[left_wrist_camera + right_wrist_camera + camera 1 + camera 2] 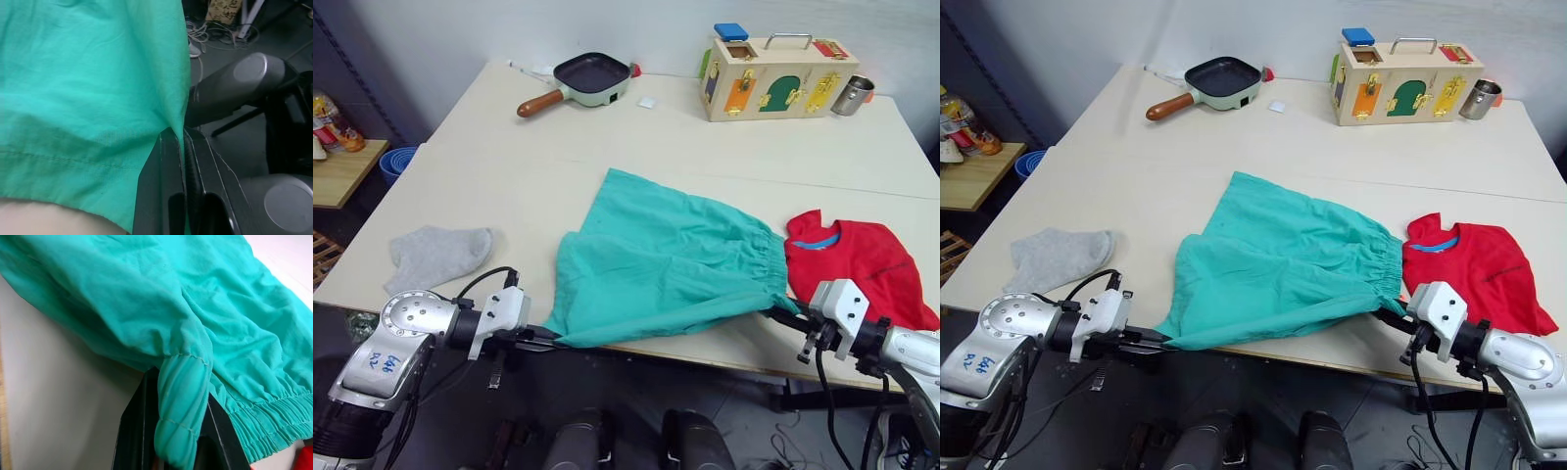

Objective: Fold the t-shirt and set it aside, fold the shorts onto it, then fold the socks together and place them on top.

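While both grippers (left gripper [551, 339], right gripper [781, 313]) clamp one shorts [656, 259] | one t-shirt [862, 259] | one sock [435, 257]

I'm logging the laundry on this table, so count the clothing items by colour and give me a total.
Red: 1, the t-shirt
Teal: 1, the shorts
Grey: 1 visible sock shape, the socks; whether two are stacked, I cannot tell
Total: 3

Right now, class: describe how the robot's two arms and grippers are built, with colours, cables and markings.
Both arms have rounded silver metal shells, white blocks at the wrists and loose black cables. The left gripper and right gripper each have two black fingers. Blue handwriting marks the left arm's shell.
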Available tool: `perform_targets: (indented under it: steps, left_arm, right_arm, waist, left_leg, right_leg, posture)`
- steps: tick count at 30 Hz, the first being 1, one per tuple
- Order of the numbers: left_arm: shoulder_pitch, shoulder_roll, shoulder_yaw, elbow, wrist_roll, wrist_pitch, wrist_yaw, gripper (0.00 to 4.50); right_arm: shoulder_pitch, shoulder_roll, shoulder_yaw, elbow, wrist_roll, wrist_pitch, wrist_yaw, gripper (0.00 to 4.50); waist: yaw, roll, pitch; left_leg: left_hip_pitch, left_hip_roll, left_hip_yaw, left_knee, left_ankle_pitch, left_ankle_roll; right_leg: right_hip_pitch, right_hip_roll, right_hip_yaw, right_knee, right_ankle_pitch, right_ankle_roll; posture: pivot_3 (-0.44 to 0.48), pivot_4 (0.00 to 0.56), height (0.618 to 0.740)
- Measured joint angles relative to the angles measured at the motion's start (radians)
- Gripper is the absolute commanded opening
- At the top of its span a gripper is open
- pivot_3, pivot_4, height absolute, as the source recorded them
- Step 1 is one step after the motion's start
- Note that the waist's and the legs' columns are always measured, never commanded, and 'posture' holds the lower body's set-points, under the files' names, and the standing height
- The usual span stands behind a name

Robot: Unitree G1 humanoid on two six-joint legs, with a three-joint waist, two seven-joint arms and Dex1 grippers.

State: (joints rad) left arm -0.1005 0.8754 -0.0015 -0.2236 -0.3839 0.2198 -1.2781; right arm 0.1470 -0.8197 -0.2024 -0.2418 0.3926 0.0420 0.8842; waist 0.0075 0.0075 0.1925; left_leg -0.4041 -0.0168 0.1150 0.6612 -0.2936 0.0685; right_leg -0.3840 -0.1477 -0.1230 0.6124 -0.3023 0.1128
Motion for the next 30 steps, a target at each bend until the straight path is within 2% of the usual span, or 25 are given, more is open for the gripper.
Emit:
perform_targets:
  steps: [3,4,13,18,28,30]
  left_arm:
    - [0.001,0.000,0.000,0.004,0.001,-0.011,0.004,0.00]
    - [-0.001,0.001,0.000,0.005,0.001,-0.014,0.004,0.00]
    - [-0.044,0.001,-0.004,0.088,0.022,-0.061,-0.008,0.00]
    - [-0.049,0.000,-0.010,0.117,0.031,-0.074,-0.016,0.00]
    - [-0.047,0.000,-0.011,0.125,0.034,-0.107,-0.023,0.00]
    - [-0.046,0.000,-0.011,0.126,0.034,-0.111,-0.022,0.00]
  right_arm:
    - [0.002,0.013,0.000,-0.007,-0.010,0.023,-0.017,0.03]
    - [0.004,0.017,0.000,-0.008,-0.011,0.025,-0.018,0.03]
    - [0.035,0.030,-0.002,-0.021,-0.020,0.032,-0.028,0.03]
    - [0.034,0.039,-0.002,-0.031,-0.028,0.047,-0.041,0.03]
    - [0.035,0.043,-0.002,-0.032,-0.038,0.055,-0.043,0.03]
    - [0.033,0.043,-0.002,-0.032,-0.038,0.059,-0.043,0.03]
  waist:
    - [0.016,-0.004,-0.002]
    - [0.017,-0.004,-0.002]
    - [-0.009,-0.004,-0.003]
    - [-0.007,-0.004,-0.003]
    - [-0.011,-0.005,-0.003]
    - [-0.008,-0.005,-0.004]
  left_leg:
    - [0.000,0.007,0.031,0.000,-0.005,-0.006]
    - [-0.001,0.009,0.037,0.000,-0.006,-0.006]
    - [0.000,0.011,0.033,0.000,-0.004,-0.001]
    - [0.000,0.015,0.044,0.002,-0.006,-0.004]
    - [0.000,0.016,0.043,0.001,-0.004,0.001]
    - [0.001,0.018,0.048,0.004,-0.006,-0.001]
  right_leg:
    - [-0.023,0.002,0.023,0.010,-0.002,-0.005]
    - [-0.021,0.001,0.021,0.011,-0.001,-0.006]
    - [-0.017,0.004,0.014,0.014,-0.002,-0.007]
    - [-0.029,0.006,0.023,0.017,-0.003,-0.009]
    - [-0.024,0.005,0.016,0.017,-0.002,-0.010]
    - [-0.028,0.007,0.020,0.018,-0.003,-0.011]
  posture:
    - [0.000,0.150,0.740]
    - [0.000,0.150,0.740]
    - [0.000,0.150,0.740]
    - [0.000,0.150,0.740]
    - [0.000,0.150,0.740]
    - [0.000,0.150,0.740]
